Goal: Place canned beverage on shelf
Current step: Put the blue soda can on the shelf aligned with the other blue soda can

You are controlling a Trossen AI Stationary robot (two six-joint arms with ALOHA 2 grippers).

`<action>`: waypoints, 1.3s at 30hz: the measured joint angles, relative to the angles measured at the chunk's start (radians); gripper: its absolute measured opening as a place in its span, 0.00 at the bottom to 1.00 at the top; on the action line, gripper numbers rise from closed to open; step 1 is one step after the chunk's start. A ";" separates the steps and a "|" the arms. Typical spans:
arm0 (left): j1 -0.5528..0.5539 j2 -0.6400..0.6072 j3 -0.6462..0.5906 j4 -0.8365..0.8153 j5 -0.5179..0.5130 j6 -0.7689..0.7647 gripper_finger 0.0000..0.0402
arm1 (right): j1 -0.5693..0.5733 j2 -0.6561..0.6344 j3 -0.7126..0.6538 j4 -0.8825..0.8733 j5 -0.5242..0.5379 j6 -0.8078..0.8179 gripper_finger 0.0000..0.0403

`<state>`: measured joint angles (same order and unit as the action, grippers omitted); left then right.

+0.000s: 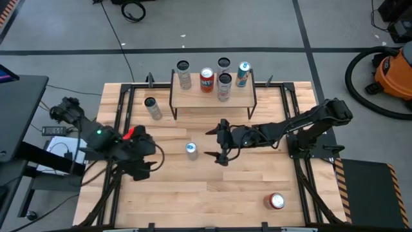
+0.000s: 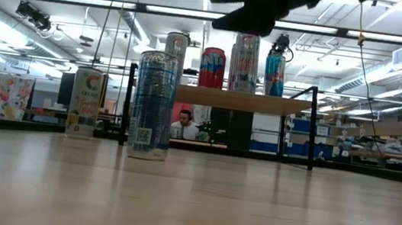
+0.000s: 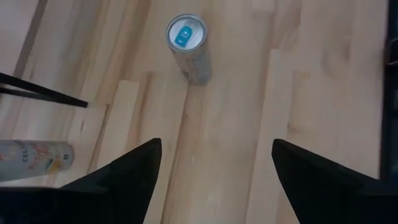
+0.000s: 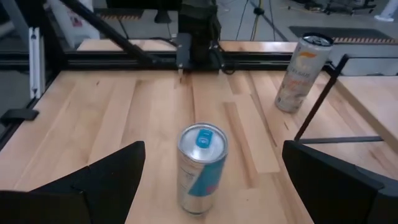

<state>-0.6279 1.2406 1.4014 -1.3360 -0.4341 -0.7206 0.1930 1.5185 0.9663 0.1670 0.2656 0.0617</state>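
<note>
Though near the open right claw (image 1: 217, 142), can (image 1: 191, 150) untouched.

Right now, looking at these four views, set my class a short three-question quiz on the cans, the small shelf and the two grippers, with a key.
1. True or false: the low shelf with a light wooden top and black metal legs carries five cans.
2. Which gripper is nearest the upright silver can with the blue tab? A) left gripper B) right gripper
3. Fill in: the red-topped can stands near the table's front ____ corner, by the robot's own sides.

Key:
1. True. Five cans stand on its board, a silver one at its left end and a red one next to it.
2. B. Its open fingers face the can from the right.
3. right.
</note>
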 joint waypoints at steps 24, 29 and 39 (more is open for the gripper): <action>-0.009 -0.078 0.000 -0.092 -0.147 -0.061 0.79 | -0.064 0.169 -0.002 0.289 -0.096 -0.104 0.97; -0.011 -0.078 0.000 -0.123 -0.147 -0.073 0.79 | -0.062 0.215 0.002 0.298 -0.102 -0.077 0.97; -0.011 -0.077 0.000 -0.128 -0.148 -0.047 0.79 | -0.083 0.334 -0.001 0.372 -0.144 -0.043 0.97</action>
<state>-0.6388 1.1633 1.4010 -1.4639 -0.5819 -0.7673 0.1101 1.8529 0.9654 0.5391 0.1213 0.0188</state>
